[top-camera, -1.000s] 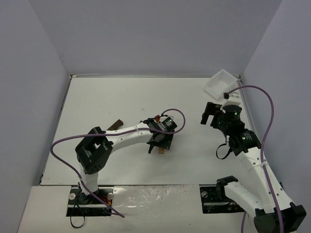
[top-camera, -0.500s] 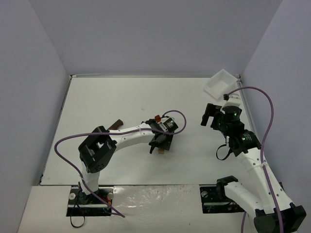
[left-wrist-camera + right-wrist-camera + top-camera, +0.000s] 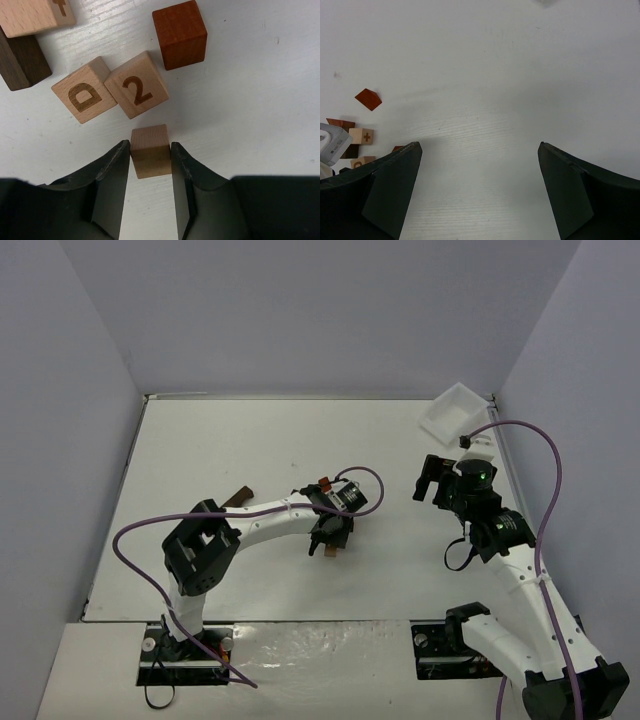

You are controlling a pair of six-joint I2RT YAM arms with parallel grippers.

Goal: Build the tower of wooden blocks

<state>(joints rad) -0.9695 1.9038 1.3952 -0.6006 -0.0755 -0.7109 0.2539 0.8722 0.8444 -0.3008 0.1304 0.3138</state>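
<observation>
In the left wrist view my left gripper (image 3: pixel 151 146) is shut on a plain tan wood block (image 3: pixel 150 152) that rests on the table, one jaw against each side. Just beyond it lie a pale cube printed "2" (image 3: pixel 136 85), a pale "D" cube (image 3: pixel 84 96), a red-brown cube (image 3: pixel 180 34), a dark brown block (image 3: pixel 20 60) and another pale block (image 3: pixel 35 15). They form a loose low cluster, not yet a tower, mostly hidden under the left gripper (image 3: pixel 330 538) in the top view. My right gripper (image 3: pixel 428 478) stands open over bare table, nothing between its fingers.
A white tray (image 3: pixel 450 412) sits at the back right corner. A dark brown block (image 3: pixel 237 497) lies alone left of the cluster. The right wrist view shows a red-brown wedge (image 3: pixel 368 99) and a pale "+" cube (image 3: pixel 361 135) at its left edge.
The left jaws have narrowed onto the plain tan block. The left arm shifted only slightly. The right arm has barely moved and stays open.
</observation>
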